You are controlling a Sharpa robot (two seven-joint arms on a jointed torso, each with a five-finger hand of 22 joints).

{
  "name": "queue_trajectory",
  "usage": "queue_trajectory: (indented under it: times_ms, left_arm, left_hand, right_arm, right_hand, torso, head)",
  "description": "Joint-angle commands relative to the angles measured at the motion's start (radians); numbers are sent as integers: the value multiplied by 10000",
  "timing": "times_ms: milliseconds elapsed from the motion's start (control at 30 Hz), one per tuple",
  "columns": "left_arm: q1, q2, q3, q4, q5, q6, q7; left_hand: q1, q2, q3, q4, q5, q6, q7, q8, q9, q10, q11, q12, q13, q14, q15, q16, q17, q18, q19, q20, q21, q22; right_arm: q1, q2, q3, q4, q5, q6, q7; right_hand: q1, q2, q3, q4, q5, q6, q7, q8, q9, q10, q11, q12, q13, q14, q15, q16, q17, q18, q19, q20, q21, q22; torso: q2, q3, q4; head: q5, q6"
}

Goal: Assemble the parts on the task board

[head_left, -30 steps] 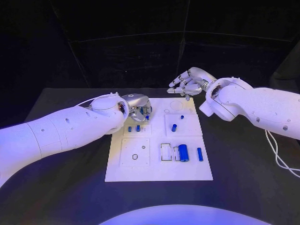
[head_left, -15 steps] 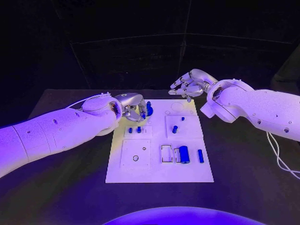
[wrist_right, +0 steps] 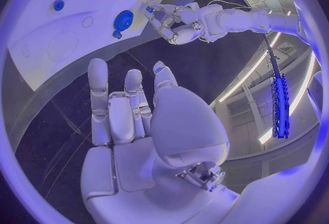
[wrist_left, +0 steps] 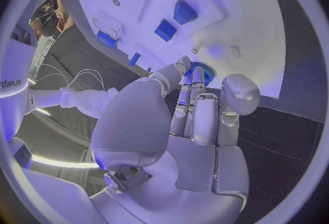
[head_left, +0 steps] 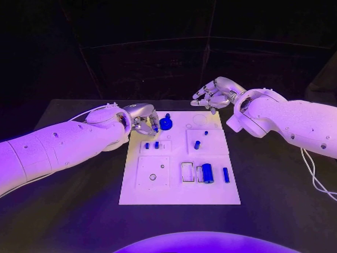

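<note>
Left hand point(head_left: 144, 122) over the far-left corner of the task board point(head_left: 214, 194), fingers point(wrist_left: 194, 88) bunched together around a small blue piece. From the right wrist view, fingertips clear of the round blue part's toothed rim point(wrist_left: 204, 72); cannot tell whether the small piece is actually pinched or only touched. Round blue part sitting at the board's far-left area, just right of the left hand.

Right hand point(head_left: 211, 95) raised beyond the far edge of the board, fingers point(wrist_right: 98, 92) spread apart, nothing between them.

On the board: two small blue pegs point(head_left: 151, 145) standing in the left-middle block; two more blue pieces point(head_left: 199, 143) on the right-middle block, one nearer, one farther. Large blue cylinder point(head_left: 207, 173) lying at near right, slim blue pin point(head_left: 225, 175) just to its right. White cable point(head_left: 317, 182) trailing on the black table point(head_left: 77, 211) at right.
</note>
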Motion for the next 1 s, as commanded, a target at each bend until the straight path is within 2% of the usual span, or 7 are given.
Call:
queue_trajectory:
  times_ms: [33, 400, 567, 733, 1000]
  left_arm:
    - [13, -14, 12, -21, 152, 203, 71]
    - [11, -49, 10, -131, -98, 718, -135]
    - [2, 4, 9, -185, -148, 815, -116]
    - [-14, 52, 7, -216, -160, 822, -107]
    - [-29, 86, 5, -270, -165, 909, -148]
  left_hand:
    - [-87, 23, 24, 16, 17, 76, -7, -53, -8, 70, -31, -32, 9, 179, -37, -55, -12, -111, 5, -17, 57, 8]
    - [-90, -3, 22, 8, 15, 74, -7, -70, -10, 74, -30, -54, 10, 162, -36, -89, -85, -101, -14, -15, 14, -30]
    - [-97, -10, 17, 11, 15, 76, -6, -74, -10, 78, -28, -60, 11, 159, -35, -92, -93, -102, -16, -15, 18, -24]
    - [-106, -15, 13, 15, 15, 80, -5, -78, -10, 83, -27, -66, 12, 154, -34, -101, -112, -102, -19, -14, 19, -22]
    - [-108, -17, 13, 16, 15, 82, -6, -81, -10, 86, -28, -71, 12, 155, -34, -97, -104, -99, -25, -13, 8, -32]
  right_arm:
    - [19, -5, 5, 6, -5, -56, 78]
    - [19, -16, 5, 13, -5, -45, 72]
    - [19, -10, 5, 8, -5, -42, 75]
    - [19, -2, 5, 2, -5, -36, 85]
    - [19, -1, 5, 0, -5, -33, 86]
  right_hand:
    - [108, 23, -54, -17, 37, -90, -8, 19, -5, -27, 21, -40, -7, 224, -50, -44, 0, 61, -40, -31, -58, -13]
    - [108, 23, -54, -17, 37, -90, -8, 19, -5, -27, 21, -40, -7, 224, -50, -44, 0, 61, -40, -31, -58, -13]
    - [108, 23, -54, -17, 37, -90, -8, 19, -5, -27, 21, -40, -7, 224, -50, -44, 0, 61, -40, -31, -58, -13]
    - [108, 23, -54, -17, 37, -90, -8, 19, -5, -27, 21, -40, -7, 224, -50, -44, 0, 61, -40, -31, -58, -13]
    - [108, 23, -54, -17, 37, -90, -8, 19, -5, -27, 21, -40, -7, 224, -50, -44, 0, 61, -40, -31, -58, -13]
  torso:
    - [10, 6, -16]
    - [18, 5, -16]
    - [7, -1, -16]
    - [10, 9, -18]
    - [8, 10, -7]
  head:
    - [-15, -12]
    - [26, -45]
    - [-15, -79]
    - [-32, -84]
    - [-8, -82]
